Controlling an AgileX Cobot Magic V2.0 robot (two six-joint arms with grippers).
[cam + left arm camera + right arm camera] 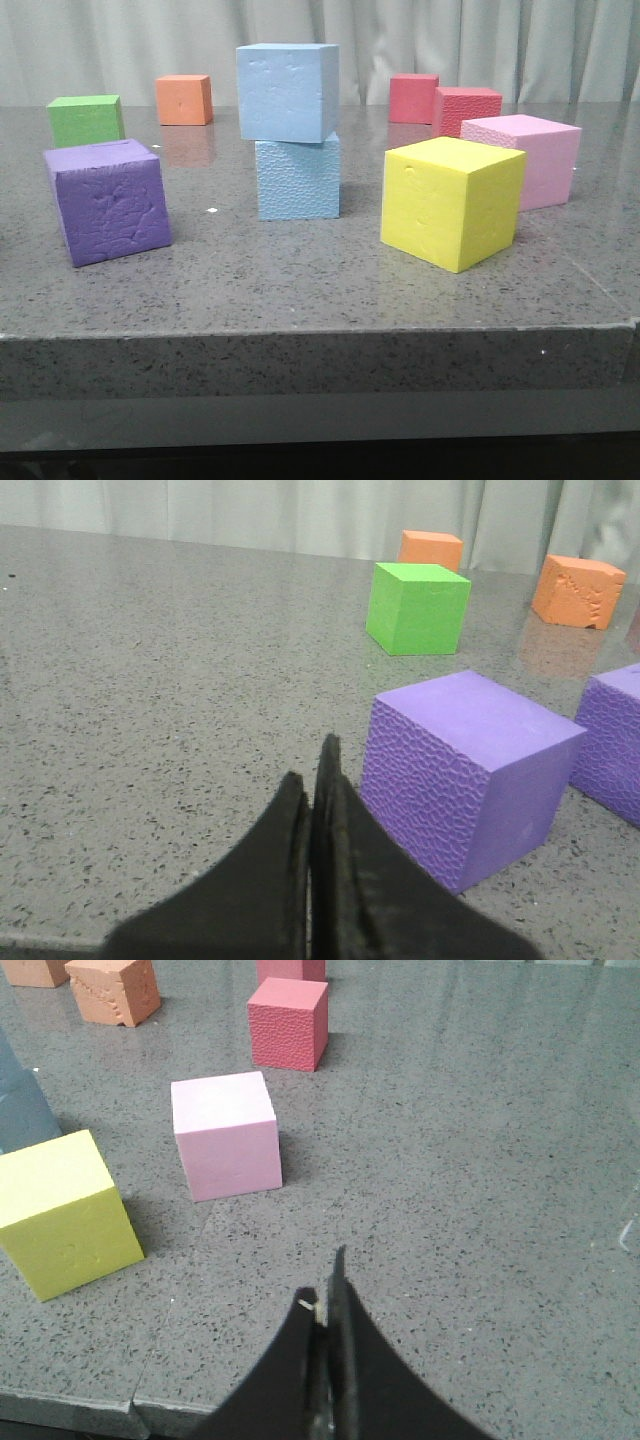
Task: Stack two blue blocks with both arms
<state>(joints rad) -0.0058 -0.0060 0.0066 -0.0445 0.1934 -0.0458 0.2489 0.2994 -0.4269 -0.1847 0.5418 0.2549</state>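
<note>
Both grippers hold nothing: the left gripper [318, 780] has its fingers pressed together near the purple cube [468, 770], and the right gripper [327, 1295] is likewise closed, with the pink block [225, 1134] and yellow cube [62, 1212] beyond it. At mid-table [300, 280], the upper blue block [287, 91] sits stacked on the lower blue block [297, 178], slightly offset, between the purple and yellow cubes.
</note>
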